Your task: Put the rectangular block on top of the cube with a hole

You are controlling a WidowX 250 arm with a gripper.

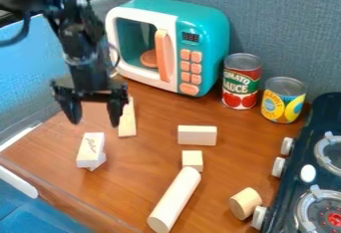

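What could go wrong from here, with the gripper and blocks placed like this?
The block with writing sits askew on a paler-edged piece beneath it, so a bump from the open gripper might knock it off.

One fingertip hangs close to the long flat block in the picture; lowering there could shove that block.

The long cylinder lies on its side and might roll if nudged.
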